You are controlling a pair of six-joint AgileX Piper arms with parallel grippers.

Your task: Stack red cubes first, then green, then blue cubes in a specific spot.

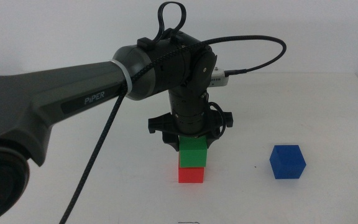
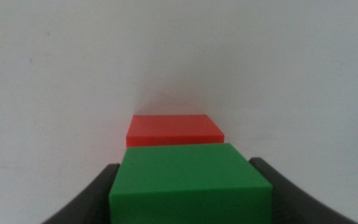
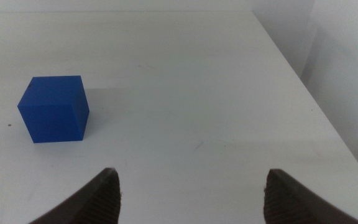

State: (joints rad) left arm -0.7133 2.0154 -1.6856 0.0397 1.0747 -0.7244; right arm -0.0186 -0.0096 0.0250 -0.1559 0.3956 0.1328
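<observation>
The red cube [image 1: 191, 175] rests on the white table near the middle front. The green cube [image 1: 193, 152] sits directly above it, held between the jaws of my left gripper [image 1: 193, 144], which comes down from the left arm. In the left wrist view the green cube [image 2: 190, 184] fills the space between the jaws and the red cube [image 2: 174, 130] shows just beyond it. The blue cube [image 1: 288, 162] stands alone to the right, also seen as the blue cube [image 3: 53, 109] in the right wrist view. My right gripper [image 3: 191, 196] is open over bare table, apart from it.
The left arm's dark body and cable [image 1: 98, 143] cross the left half of the middle view. The table's right edge [image 3: 303, 87] runs close to the blue cube's side of the table.
</observation>
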